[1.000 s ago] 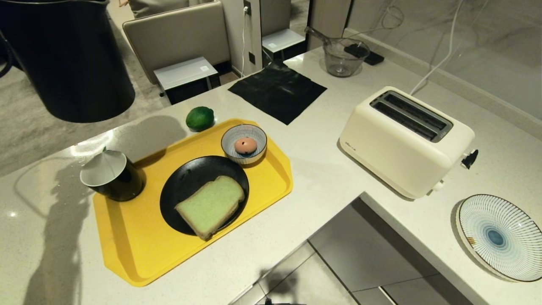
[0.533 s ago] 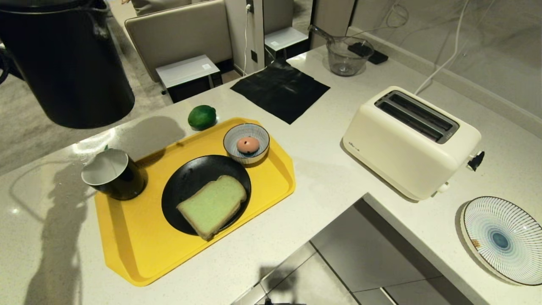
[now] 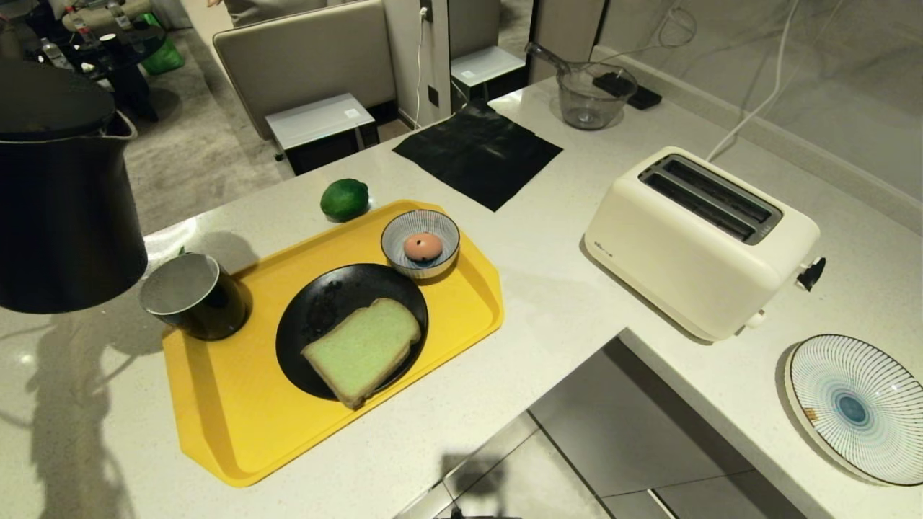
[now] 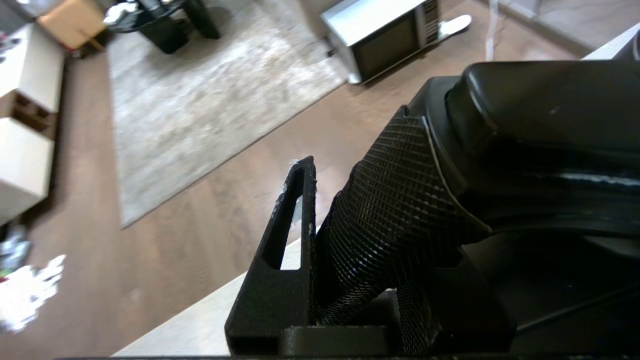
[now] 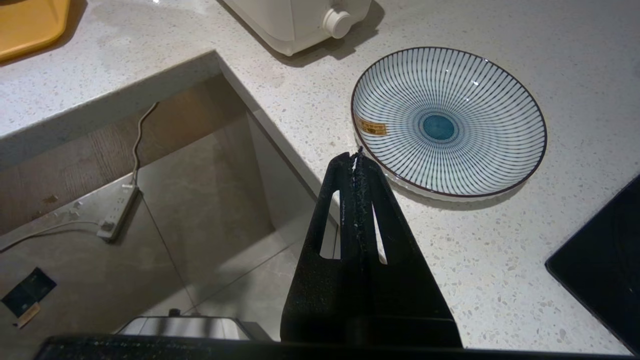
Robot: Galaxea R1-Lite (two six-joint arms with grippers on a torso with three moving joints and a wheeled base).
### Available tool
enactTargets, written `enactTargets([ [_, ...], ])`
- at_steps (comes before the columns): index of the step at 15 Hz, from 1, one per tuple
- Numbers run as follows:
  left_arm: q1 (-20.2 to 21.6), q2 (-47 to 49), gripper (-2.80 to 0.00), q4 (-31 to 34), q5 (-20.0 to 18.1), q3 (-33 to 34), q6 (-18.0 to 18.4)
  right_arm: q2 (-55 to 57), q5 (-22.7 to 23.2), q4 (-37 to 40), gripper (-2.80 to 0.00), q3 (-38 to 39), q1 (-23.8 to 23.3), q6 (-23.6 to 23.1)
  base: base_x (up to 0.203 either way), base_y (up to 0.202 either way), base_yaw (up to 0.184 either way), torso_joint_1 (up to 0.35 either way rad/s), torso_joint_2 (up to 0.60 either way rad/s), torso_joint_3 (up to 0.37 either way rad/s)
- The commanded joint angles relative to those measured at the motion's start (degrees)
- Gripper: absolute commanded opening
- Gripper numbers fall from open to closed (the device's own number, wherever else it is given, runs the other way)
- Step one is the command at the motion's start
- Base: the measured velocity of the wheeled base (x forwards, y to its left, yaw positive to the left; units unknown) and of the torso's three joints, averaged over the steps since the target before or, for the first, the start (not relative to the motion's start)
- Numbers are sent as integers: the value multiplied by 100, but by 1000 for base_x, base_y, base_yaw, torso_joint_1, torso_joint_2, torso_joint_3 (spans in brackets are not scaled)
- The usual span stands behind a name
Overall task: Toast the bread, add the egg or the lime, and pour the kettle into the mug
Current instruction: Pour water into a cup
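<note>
The left pincer (image 4: pixel 320 250) is clamped on the textured handle of the kettle (image 3: pixel 61 209), one finger (image 4: pixel 292 215) showing beside the grip in the left wrist view; the arm itself is out of the head view, where the kettle hangs upright at the far left, lifted off the table (image 3: pixel 562 303), its base above and just left of the mug (image 3: pixel 191 294). The mug stands on the left corner of the yellow tray (image 3: pixel 238 425). The bread (image 3: pixel 362 350) lies on a black plate (image 3: pixel 317 317) in the tray's middle, and the egg (image 3: pixel 422 246) sits in a small striped bowl (image 3: pixel 420 244) at the tray's far edge. The lime (image 3: pixel 344 199) rests on the table just beyond the tray. The right pincer (image 5: pixel 356 165) has its fingers pressed together and holds nothing, poised over the table's edge near a striped plate (image 5: pixel 480 165), which bears a small orange label too small to read. The toaster (image 3: pixel 699 241) has a small mark low on its long side facing the tray, also unreadable.
</note>
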Motion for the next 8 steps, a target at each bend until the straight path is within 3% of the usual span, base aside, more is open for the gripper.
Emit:
enactTargets([
  [1,397,8,-280,5,-78,27,71,9,2,-6,-280,149,1,2,0,0,0,0,0,0],
  [8,1409,-107,-280,-5,-717,507,178,9,18,-6,-280,149,0,-22,0,0,0,0,0,0],
])
